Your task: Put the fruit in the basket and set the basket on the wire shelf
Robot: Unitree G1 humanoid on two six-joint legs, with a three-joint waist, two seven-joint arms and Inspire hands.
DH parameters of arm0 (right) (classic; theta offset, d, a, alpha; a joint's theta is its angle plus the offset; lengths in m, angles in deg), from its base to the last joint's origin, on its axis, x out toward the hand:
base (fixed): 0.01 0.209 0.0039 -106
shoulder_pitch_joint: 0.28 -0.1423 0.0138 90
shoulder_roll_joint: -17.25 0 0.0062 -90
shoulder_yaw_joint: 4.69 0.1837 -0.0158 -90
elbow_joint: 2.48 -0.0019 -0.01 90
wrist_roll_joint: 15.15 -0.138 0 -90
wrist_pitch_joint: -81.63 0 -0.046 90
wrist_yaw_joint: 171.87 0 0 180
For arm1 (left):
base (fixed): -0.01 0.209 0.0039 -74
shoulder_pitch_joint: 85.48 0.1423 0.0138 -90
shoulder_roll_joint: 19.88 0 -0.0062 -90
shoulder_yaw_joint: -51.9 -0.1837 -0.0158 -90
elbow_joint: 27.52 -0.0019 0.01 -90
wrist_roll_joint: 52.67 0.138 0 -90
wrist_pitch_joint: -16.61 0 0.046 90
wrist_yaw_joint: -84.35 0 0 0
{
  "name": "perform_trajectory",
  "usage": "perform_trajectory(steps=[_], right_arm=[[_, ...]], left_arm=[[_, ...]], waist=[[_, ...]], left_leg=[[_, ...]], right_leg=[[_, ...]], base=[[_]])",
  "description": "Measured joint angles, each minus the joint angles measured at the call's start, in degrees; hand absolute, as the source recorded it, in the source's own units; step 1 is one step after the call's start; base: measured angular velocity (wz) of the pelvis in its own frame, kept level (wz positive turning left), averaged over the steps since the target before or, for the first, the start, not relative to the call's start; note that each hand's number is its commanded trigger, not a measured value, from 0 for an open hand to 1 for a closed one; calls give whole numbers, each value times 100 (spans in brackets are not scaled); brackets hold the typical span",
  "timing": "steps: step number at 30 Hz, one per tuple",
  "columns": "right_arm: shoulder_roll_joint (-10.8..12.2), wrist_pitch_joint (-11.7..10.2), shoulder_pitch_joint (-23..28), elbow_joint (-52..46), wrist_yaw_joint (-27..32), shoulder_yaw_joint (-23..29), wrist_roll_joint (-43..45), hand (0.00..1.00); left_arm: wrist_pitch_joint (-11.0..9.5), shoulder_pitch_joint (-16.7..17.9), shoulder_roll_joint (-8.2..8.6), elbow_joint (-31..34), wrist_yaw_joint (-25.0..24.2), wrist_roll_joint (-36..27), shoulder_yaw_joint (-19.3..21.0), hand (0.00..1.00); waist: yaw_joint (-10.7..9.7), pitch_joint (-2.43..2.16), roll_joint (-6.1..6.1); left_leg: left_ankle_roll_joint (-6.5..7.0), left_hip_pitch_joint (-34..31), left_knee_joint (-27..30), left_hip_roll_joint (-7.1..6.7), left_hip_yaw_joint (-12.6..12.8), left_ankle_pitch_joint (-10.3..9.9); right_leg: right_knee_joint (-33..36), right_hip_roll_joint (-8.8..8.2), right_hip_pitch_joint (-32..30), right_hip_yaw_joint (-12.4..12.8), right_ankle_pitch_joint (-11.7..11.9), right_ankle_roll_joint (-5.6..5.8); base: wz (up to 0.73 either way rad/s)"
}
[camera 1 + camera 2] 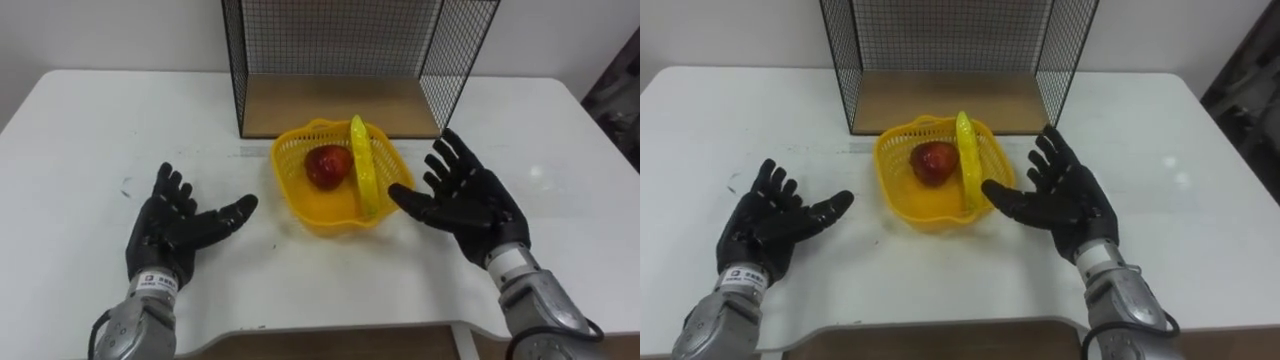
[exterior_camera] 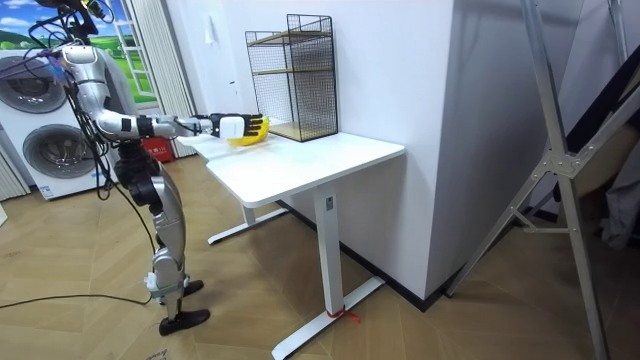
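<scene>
Apple (image 1: 327, 166) sits in basket (image 1: 284, 165), wire shelf (image 1: 340, 40) just behind it. R hand (image 1: 470, 205), fingers spread, right beside basket; L hand (image 1: 175, 235), also spread, farther off. Long yellow fruit runs front-to-back.

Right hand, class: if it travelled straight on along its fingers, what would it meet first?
Probably the wire shelf, at the front edge of its right mesh wall, just beyond the right hand. The basket lies to its thumb side. Depth is unclear.

Glossy plastic basket (image 1: 340, 200) (yellow), black wire shelf (image 1: 340, 40) — wooden base, matt white table (image 1: 100, 120)
</scene>
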Motion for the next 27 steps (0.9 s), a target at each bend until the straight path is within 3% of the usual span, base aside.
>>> perform_trajectory(steps=[9, 27], right_arm=[[0, 19, -457, 181, -254, -154, 0, 0], [7, 15, -481, 479, -287, -604, 3, 0]], left_arm=[[64, -45, 53, 44, -244, -11, -455, 0], [91, -239, 115, 145, -574, -25, -1159, 0]], waist=[[-146, -1, 5], [-177, 1, 9]], left_leg=[[0, -27, 21, 1, -7, 0], [1, -36, -25, 6, 53, 0]], right_leg=[[0, -1, -20, 19, 7, 2], [-15, 10, -97, 104, 7, 3]], base=[[0], [-1]])
